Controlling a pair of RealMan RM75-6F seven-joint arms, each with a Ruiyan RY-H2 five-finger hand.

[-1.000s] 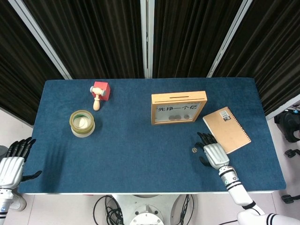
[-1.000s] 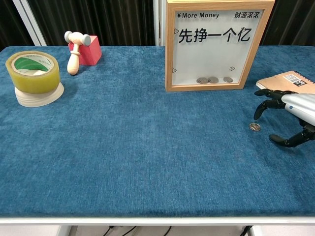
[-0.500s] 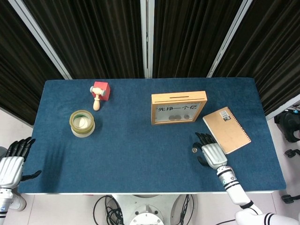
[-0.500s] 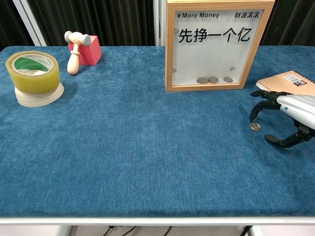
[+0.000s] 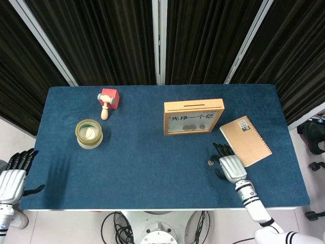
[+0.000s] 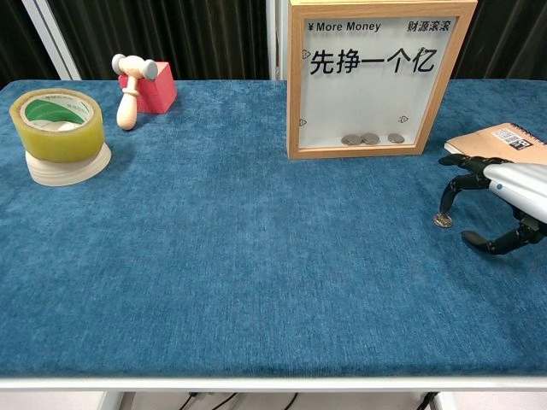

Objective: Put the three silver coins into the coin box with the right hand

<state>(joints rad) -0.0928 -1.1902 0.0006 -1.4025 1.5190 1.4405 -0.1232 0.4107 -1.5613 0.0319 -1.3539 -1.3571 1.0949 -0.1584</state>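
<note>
Beside coin (image 6: 442, 220), right hand (image 6: 500, 184) (wrist cropped), fingers (image 6: 448, 195) spread

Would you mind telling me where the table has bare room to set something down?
The widest bare patch lies between the tape roll and the coin box, running to the front edge. It is crowded at the right, where the right hand, coin and notebook cluster.
</note>
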